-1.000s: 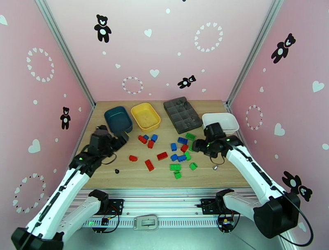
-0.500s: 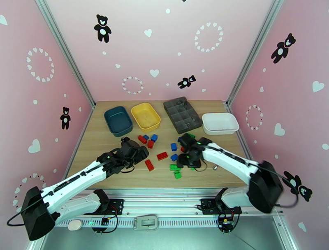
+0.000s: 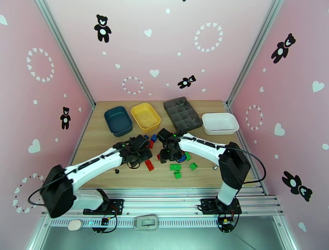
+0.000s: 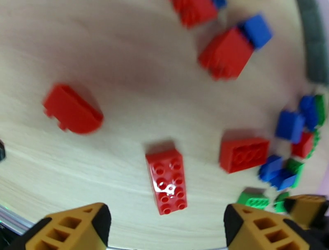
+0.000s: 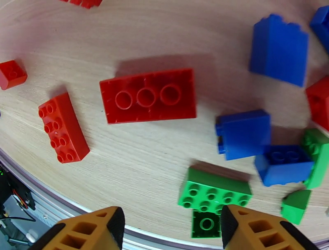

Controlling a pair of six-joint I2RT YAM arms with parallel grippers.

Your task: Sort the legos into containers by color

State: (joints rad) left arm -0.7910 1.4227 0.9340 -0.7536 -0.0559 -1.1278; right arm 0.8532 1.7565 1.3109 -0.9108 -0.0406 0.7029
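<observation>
Mid-table, left gripper point(image 4: 164, 218) hung spread and empty, with a red 2x4 lego point(image 4: 166, 181) lying untouched just beyond the gap between its fingers. Right gripper point(image 5: 170, 220), just right of it, was spread too and gripped nothing, a green lego point(image 5: 214, 191) just off one fingertip. Teal tray point(image 3: 118, 120), yellow tray point(image 3: 145, 115) and white tray point(image 3: 220, 123) sat along the far side.

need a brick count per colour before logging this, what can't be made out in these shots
- Top external view: part of the brick pile is hidden under the left gripper and right gripper.
- Left wrist view: the blurred red brick at the top edge is cut off, studs unreadable.
- Right wrist view: the cropped red brick at the top edge and the corner blue brick run out of frame.
</observation>
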